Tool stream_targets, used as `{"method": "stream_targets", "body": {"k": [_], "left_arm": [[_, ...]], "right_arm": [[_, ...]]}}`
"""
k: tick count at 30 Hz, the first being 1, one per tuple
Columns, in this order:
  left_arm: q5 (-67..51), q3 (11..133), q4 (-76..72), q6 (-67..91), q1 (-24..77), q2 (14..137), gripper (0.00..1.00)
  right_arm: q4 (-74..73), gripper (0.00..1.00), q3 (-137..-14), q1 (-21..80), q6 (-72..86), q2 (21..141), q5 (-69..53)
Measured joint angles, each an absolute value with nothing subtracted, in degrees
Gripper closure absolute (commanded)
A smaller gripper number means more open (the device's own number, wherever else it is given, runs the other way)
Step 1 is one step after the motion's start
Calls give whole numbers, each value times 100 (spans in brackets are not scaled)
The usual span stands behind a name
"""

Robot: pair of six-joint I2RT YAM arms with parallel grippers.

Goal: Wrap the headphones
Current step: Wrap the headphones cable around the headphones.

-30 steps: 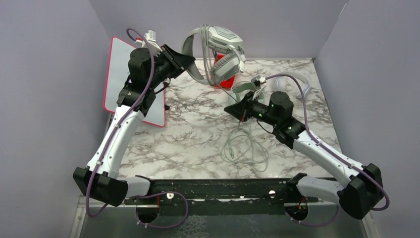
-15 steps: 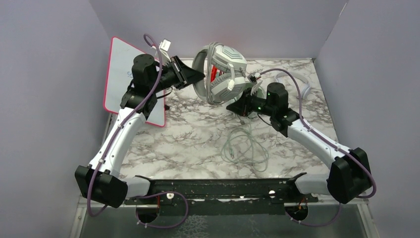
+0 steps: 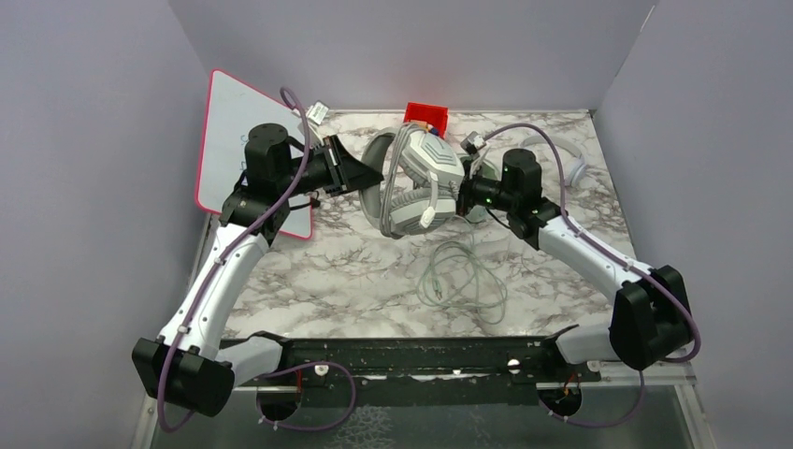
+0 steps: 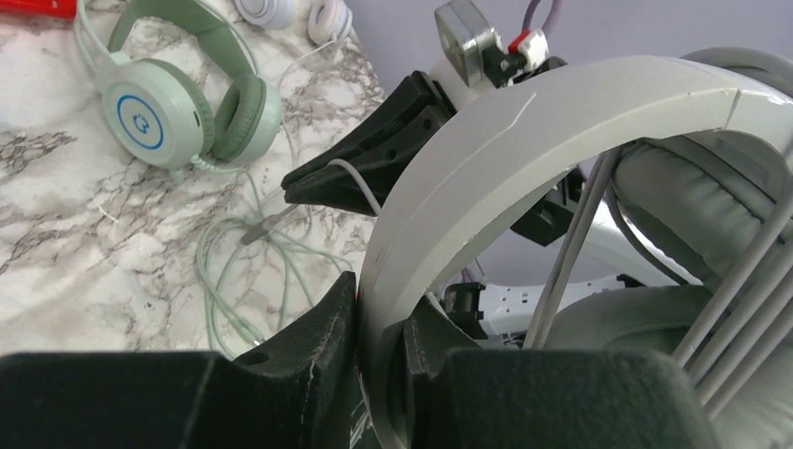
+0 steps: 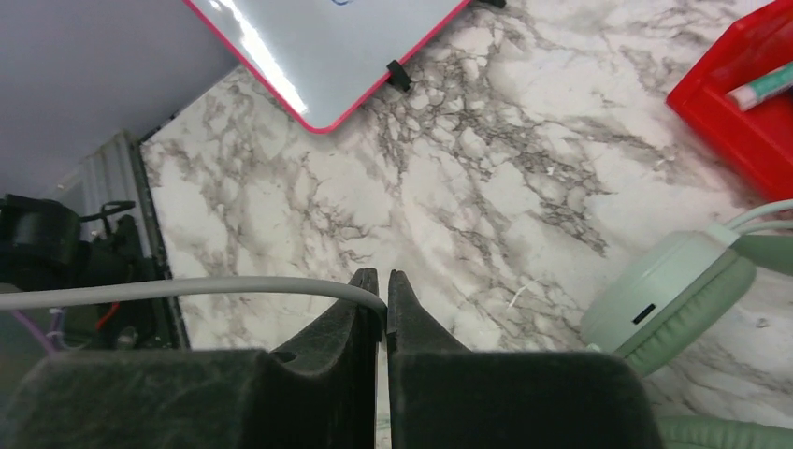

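The grey-white headphones (image 3: 421, 178) hang above the middle of the table. My left gripper (image 3: 374, 178) is shut on their headband (image 4: 486, 159), which passes between the jaws of that gripper (image 4: 379, 299). Several turns of grey cable (image 4: 748, 281) lie across the band. My right gripper (image 3: 460, 192) sits just right of the headset, shut on the grey cable (image 5: 187, 288) at the tips of this gripper (image 5: 383, 281). The mint-green headphones (image 4: 178, 103) lie on the table, and their cable (image 3: 463, 281) is loosely coiled nearer the front. The small white headphones (image 3: 570, 159) rest at the back right.
A red bin (image 3: 425, 115) stands against the back wall behind the held headset. A pink-edged whiteboard (image 3: 229, 140) leans at the back left, close to my left arm. Grey walls close in the left, right and rear of the marble table (image 3: 337, 271).
The left arm has brought the grey-white headset down and forward from the back wall, uncovering the red bin. The right gripper has moved down and back, close beside the headset.
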State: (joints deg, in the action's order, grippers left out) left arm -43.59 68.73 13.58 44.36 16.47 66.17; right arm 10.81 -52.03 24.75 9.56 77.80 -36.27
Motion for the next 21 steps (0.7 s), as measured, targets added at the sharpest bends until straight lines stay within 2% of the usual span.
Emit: {"method": "stream_targets", "body": {"k": [11, 18, 21], "left_arm": [[-4329, 6635, 1979, 3826, 1645, 6469, 100], [-4093, 6567, 2495, 3361, 1645, 6449, 100], [-3876, 6567, 2810, 3072, 1651, 6449, 100]], "right_arm": [[1404, 98, -5236, 2303, 698, 8160, -3688], [1656, 92, -5306, 2300, -480, 8143, -3658], [1870, 93, -5251, 2285, -998, 7977, -3647]]}}
